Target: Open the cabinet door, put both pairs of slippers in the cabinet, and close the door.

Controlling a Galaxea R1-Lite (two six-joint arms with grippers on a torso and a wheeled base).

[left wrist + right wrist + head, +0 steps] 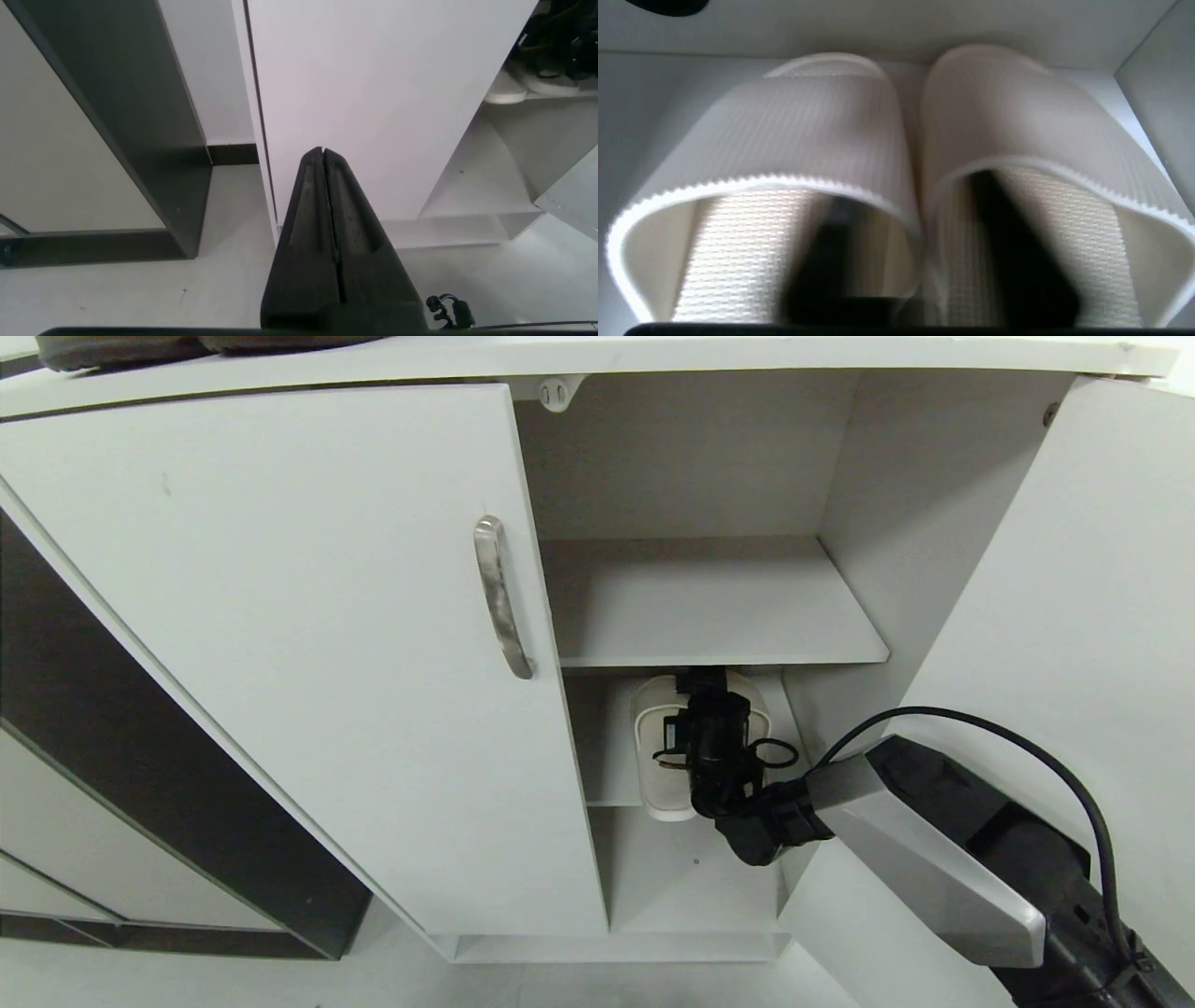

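A pair of white slippers (831, 121) lies side by side on the cabinet's lower shelf (607, 775), seen in the head view as a white shape (653, 784) under the upper shelf (709, 607). My right gripper (702, 686) is inside the cabinet over them. One finger (1018, 243) sits in each slipper, with their touching inner walls between, and the gripper (920, 271) is still open. A darker pair (121, 350) rests on the cabinet top at the far left. My left gripper (322, 154) is shut and holds nothing, low in front of the closed left door (374, 84).
The right cabinet door (1074, 616) stands wide open beside my right arm. The left door (280, 616) with its metal handle (501, 597) is closed. A dark panel (140, 756) borders the cabinet on the left. The bottom compartment (691, 877) lies below the slippers.
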